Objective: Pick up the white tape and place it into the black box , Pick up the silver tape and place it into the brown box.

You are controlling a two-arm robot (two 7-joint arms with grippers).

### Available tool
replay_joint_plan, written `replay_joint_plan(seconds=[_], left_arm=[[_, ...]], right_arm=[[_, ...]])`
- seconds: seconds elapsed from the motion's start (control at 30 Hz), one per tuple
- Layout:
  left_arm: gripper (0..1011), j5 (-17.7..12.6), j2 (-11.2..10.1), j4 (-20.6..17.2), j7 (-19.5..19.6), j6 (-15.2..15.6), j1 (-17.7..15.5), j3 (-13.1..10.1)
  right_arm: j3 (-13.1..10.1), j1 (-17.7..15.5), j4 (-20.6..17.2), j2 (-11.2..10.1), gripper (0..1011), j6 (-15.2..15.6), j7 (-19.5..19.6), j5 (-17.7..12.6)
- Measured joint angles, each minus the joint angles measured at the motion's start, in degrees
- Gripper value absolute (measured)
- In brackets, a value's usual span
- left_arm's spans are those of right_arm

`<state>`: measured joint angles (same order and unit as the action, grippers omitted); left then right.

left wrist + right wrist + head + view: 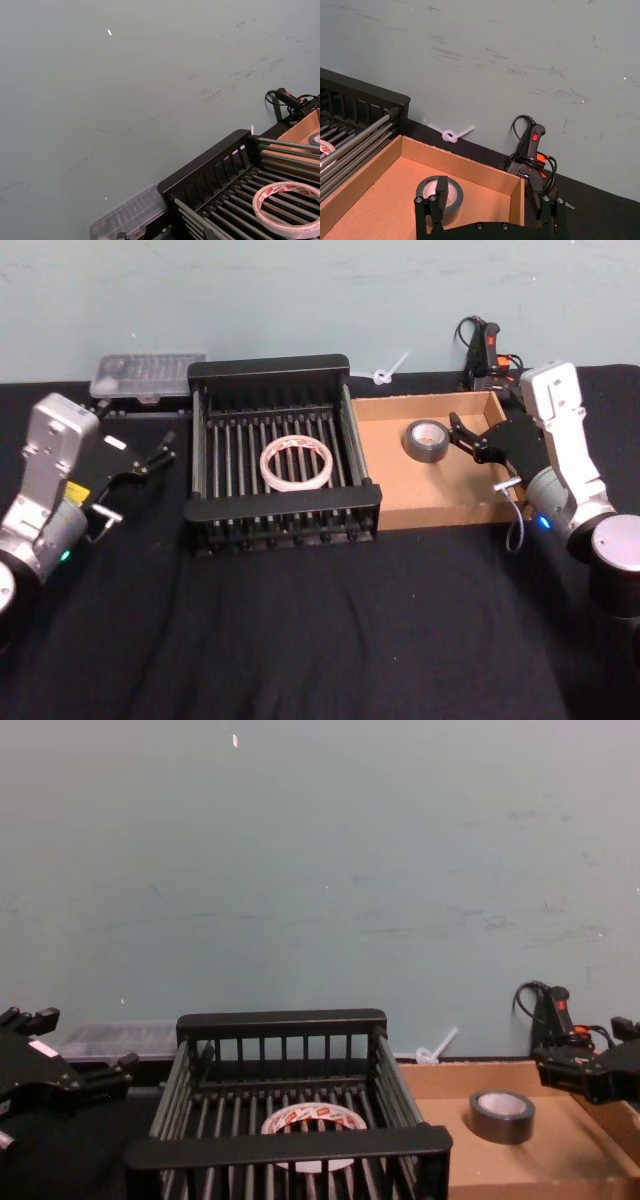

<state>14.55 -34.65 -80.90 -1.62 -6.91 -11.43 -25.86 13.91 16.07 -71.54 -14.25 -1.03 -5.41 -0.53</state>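
The white tape [296,462] lies flat on the slatted floor of the black box [281,511], roughly in its middle, with red print showing on its inner core; from the left wrist view it appears as a pale ring [286,207] resting on the metal-looking bars of the crate [210,170]. The silver tape [426,441] lies flat inside the brown box [437,510], near the box's middle, slightly towards the back. The two boxes stand side by side, touching or nearly so, on a black tablecloth [330,630]. The right gripper [470,439] hovers over the brown box just beside the silver tape, its fingers spread apart and holding nothing; in the right wrist view one finger stands just in front of the roll [439,192] and the other beyond the cardboard wall [465,167]. The left gripper [152,453] hangs over the cloth to the left of the black box, its fingers also parted and empty. A clear plastic case [146,375] sits behind the crate's left corner, a black tool with a red switch [534,145] leans by the wall, and a white cable tie [451,134] lies near it.
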Motion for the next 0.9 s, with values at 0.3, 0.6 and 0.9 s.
replay_joint_plan(seconds=[0.3, 0.6, 0.9], left_arm=[[1001, 0.0, 0.0, 0.0, 0.0, 0.0, 0.0, 0.0], [1001, 0.0, 0.0, 0.0, 0.0, 0.0, 0.0, 0.0], [1001, 0.0, 0.0, 0.0, 0.0, 0.0, 0.0, 0.0]], right_arm=[[0.1, 0.0, -0.1, 0.0, 1000, 0.0, 0.0, -0.1], [0.1, 0.0, -0.1, 0.0, 1002, -0.1, 0.0, -0.2], [0.1, 0.0, -0.1, -0.1, 1000, -0.1, 0.0, -0.2]])
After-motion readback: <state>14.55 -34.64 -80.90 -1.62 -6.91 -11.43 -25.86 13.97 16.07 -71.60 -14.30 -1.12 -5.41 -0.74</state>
